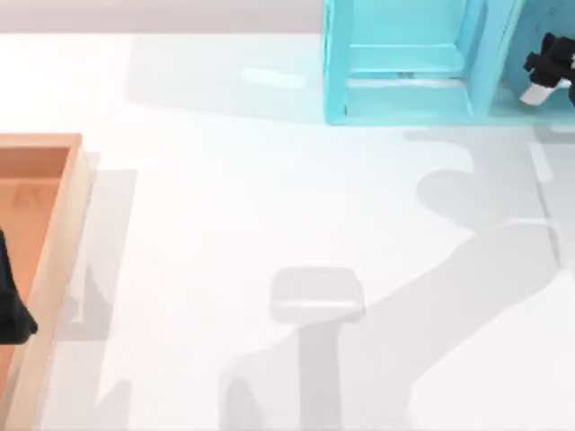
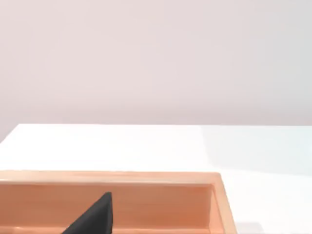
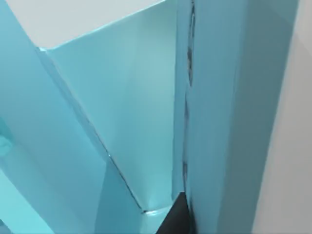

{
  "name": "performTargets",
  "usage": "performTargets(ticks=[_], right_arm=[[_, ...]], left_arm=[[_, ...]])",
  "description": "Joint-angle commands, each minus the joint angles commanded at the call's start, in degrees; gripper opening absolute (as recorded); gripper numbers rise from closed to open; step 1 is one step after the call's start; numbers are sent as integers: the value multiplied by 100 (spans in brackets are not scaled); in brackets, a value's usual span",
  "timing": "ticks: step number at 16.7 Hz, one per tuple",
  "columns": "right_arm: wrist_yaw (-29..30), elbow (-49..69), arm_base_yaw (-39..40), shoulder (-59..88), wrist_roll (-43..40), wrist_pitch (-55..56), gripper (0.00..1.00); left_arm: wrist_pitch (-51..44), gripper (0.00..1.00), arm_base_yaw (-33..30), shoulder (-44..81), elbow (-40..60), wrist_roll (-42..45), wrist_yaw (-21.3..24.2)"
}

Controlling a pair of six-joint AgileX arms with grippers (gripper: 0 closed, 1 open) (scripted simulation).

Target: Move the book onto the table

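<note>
Right gripper (image 1: 545,76) was inside the cyan shelf unit (image 1: 404,63), top-right of the counter (image 1: 269,197); jaws' state cannot be told. Right wrist view showed only the shelf's cyan panels and a jaw tip, no book to be made out. Judged stiff, smooth, moderately heavy; grip across the cover faces. Left gripper (image 1: 13,305) was parked over the wooden tray (image 1: 54,233).

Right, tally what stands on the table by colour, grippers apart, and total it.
Cyan: 1, the shelf unit, top view's upper right.
Orange-brown: 1, the wooden tray, left edge.
Black grippers: 2, left gripper over the tray, right gripper at the shelf.
Total: 2.
</note>
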Motion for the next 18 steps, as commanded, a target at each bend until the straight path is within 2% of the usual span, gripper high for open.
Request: performTargets(ticks=[3, 4, 13, 18], right_arm=[[0, 0, 0, 0, 0, 0, 2], [0, 0, 0, 0, 0, 0, 0], [-4, -45, 36, 28, 37, -14, 0], [-31, -446, 0, -894, 20, -517, 0]], left_arm=[[0, 100, 0, 0, 0, 0, 0], [0, 100, 0, 0, 0, 0, 0], [0, 100, 0, 0, 0, 0, 0], [0, 100, 0, 0, 0, 0, 0]])
